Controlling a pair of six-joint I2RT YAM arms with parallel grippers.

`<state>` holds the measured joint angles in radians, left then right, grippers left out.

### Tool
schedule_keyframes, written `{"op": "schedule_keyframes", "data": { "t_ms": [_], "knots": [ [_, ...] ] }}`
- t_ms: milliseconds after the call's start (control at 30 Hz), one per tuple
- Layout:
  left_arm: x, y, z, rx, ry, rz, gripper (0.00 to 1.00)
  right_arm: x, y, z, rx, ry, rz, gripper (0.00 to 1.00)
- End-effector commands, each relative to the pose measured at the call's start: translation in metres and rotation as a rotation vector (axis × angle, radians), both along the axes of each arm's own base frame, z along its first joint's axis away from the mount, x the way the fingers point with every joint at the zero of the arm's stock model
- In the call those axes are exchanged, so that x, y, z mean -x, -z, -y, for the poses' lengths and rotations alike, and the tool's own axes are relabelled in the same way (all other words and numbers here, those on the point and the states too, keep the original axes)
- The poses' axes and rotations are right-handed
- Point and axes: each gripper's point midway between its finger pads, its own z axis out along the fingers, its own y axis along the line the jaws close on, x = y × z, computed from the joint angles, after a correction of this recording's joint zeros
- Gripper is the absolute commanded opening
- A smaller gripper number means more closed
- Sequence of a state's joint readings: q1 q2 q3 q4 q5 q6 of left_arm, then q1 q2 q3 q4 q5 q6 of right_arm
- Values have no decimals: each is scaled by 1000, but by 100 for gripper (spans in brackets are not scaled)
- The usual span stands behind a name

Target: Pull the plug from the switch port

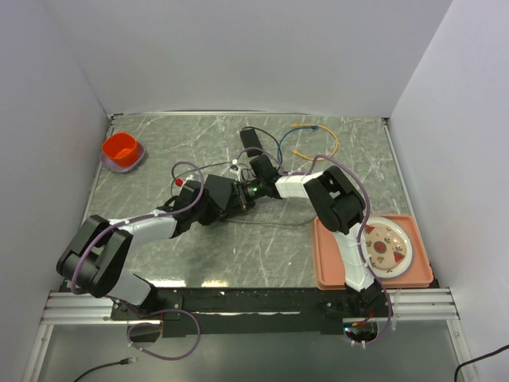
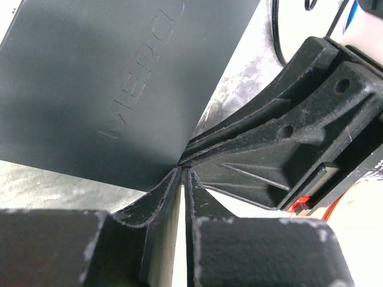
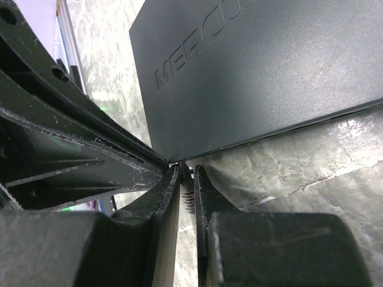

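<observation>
The flat matte-black switch box (image 2: 108, 78) with raised lettering fills the left wrist view, and in the right wrist view the switch box (image 3: 269, 60) lies on the marble table. Both grippers meet at one of its corners. A pale ridged plug (image 3: 188, 200) sits pinched between the near-closed fingers of my right gripper (image 3: 187, 170). The switch port is hidden behind the fingertips. My left gripper (image 2: 184, 170) is shut to a thin slit, its tips against the box corner. From above, the left gripper (image 1: 237, 196) and right gripper (image 1: 253, 189) cover most of the box.
At the back left is a red bowl (image 1: 122, 151). A pink tray (image 1: 374, 274) at the front right holds a white plate (image 1: 387, 247). Yellow and blue cables (image 1: 314, 139) lie at the back, near a small black brick (image 1: 253, 143). White walls surround the table.
</observation>
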<state>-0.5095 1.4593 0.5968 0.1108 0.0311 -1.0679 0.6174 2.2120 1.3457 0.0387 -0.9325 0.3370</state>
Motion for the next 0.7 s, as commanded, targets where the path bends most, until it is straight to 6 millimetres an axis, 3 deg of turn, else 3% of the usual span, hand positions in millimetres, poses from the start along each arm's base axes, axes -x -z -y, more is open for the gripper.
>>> {"op": "schedule_keyframes", "data": {
  "t_ms": [0,233,667],
  "knots": [
    [2,18,-10,-28,-22,-67,15,24,47,24,174,11,-40,0],
    [-1,27,-26,-18,-59,-98,15,31,49,31,190,18,-46,0],
    [-4,21,-27,2,-60,-88,15,30,42,41,204,40,-37,0]
  ]
}}
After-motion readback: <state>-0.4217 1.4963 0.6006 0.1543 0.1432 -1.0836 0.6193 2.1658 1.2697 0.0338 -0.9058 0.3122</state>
